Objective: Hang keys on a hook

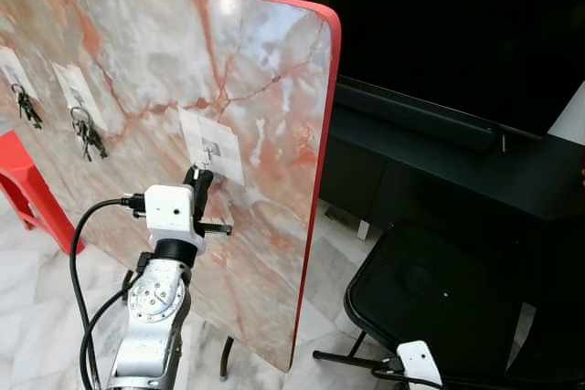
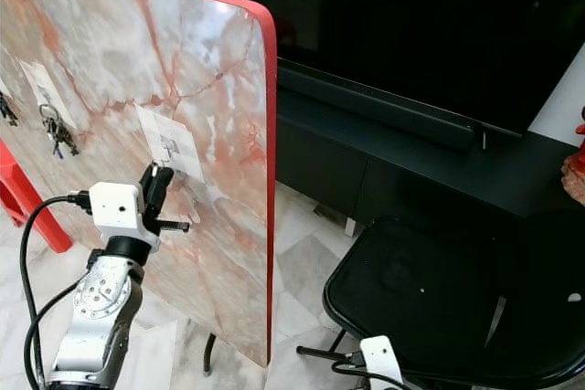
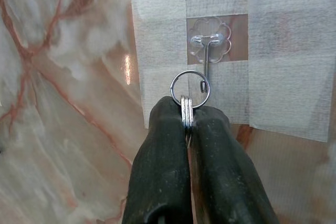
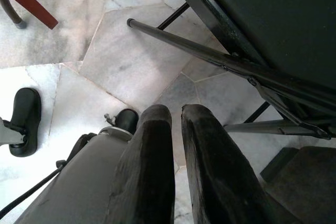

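My left gripper [image 3: 187, 113] is shut on a silver key ring [image 3: 190, 88], holding it up against the marble-patterned board [image 1: 183, 61]. The ring sits just under a clear adhesive hook [image 3: 208, 51] stuck on a taped patch. The hook's bent wire tip shows inside the ring's circle; I cannot tell whether the ring hangs on it. In the left eye view the left gripper [image 1: 197, 176] points up at this hook [image 1: 209, 147]. My right gripper [image 4: 177, 111] hangs idle over the floor, fingers close together, with nothing between them.
Two more bunches of keys [image 1: 87, 132] [image 1: 26, 105] hang on hooks further left on the board. A red stool [image 1: 27, 189] stands at the left. A black chair [image 1: 439, 299] and a dark TV cabinet [image 1: 439, 171] stand to the right.
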Robot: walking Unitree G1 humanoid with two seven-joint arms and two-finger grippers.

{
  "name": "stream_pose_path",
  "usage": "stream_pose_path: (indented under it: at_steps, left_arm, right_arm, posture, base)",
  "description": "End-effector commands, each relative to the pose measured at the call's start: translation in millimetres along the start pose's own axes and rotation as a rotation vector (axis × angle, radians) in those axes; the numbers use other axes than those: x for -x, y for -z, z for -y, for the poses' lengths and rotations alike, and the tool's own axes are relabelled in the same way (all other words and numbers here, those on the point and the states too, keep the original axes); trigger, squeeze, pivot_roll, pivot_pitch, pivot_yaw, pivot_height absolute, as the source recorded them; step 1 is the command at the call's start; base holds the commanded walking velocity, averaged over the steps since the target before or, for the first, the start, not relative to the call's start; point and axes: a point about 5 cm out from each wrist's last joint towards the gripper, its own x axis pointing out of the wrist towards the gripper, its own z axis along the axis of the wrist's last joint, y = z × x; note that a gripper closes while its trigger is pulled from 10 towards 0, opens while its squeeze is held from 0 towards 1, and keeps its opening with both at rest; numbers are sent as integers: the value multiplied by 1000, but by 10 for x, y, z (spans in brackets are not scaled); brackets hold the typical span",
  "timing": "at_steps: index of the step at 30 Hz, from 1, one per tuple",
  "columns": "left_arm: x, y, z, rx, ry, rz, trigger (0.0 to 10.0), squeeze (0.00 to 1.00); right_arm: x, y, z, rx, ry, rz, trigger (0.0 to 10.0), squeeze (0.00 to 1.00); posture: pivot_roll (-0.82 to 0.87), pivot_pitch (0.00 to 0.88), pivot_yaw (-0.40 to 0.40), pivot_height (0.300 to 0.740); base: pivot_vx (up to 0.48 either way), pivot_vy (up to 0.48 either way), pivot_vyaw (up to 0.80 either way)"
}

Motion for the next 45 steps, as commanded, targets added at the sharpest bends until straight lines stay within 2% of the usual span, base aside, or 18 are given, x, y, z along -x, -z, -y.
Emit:
stream_pose_path:
  at_steps: [1,45]
  left_arm:
    - [-37,-65,26,0,6,21,10000,0]
    - [-110,-52,108,22,29,-19,10000,0]
  right_arm:
    - [-1,-24,15,-5,5,1,10000,0]
    - [0,-5,10,0,4,-5,10000,0]
  posture:
    - [47,0,-59,740]
    - [46,0,-58,740]
  base:
    - [0,0,0]
    - [0,0,0]
